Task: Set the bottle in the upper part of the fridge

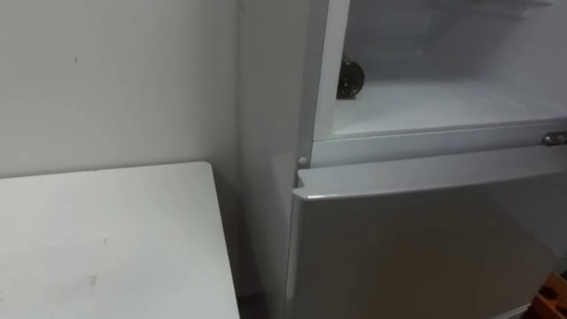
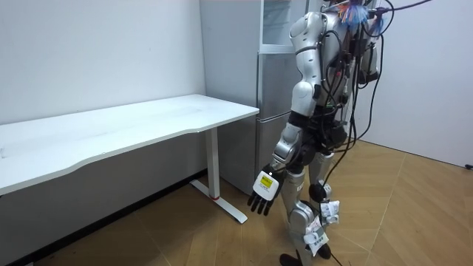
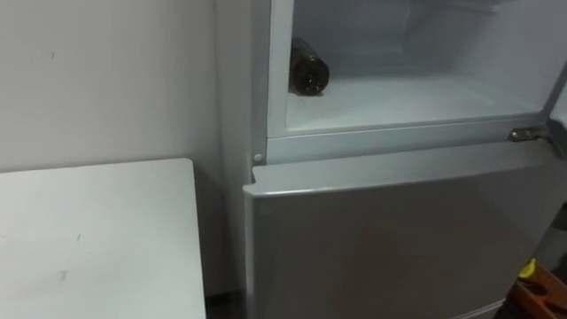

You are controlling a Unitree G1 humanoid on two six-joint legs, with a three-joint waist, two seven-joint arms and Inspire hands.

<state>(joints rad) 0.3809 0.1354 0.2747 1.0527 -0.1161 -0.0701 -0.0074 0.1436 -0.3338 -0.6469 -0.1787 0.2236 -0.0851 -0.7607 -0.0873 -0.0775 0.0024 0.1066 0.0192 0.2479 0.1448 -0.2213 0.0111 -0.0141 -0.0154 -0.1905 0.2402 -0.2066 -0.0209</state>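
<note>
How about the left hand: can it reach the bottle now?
Probably yes: the upper compartment stands open, nothing lies before the bottle, and the left hand hangs open at the robot's side.

Dark bottle, on its side inside the upper fridge. Resting on the white floor of the compartment, at its far left, close against the left wall. One round end turned out toward the opening, the rest of the body running back into the compartment. Upper fridge open, pale and bright inside.
</note>
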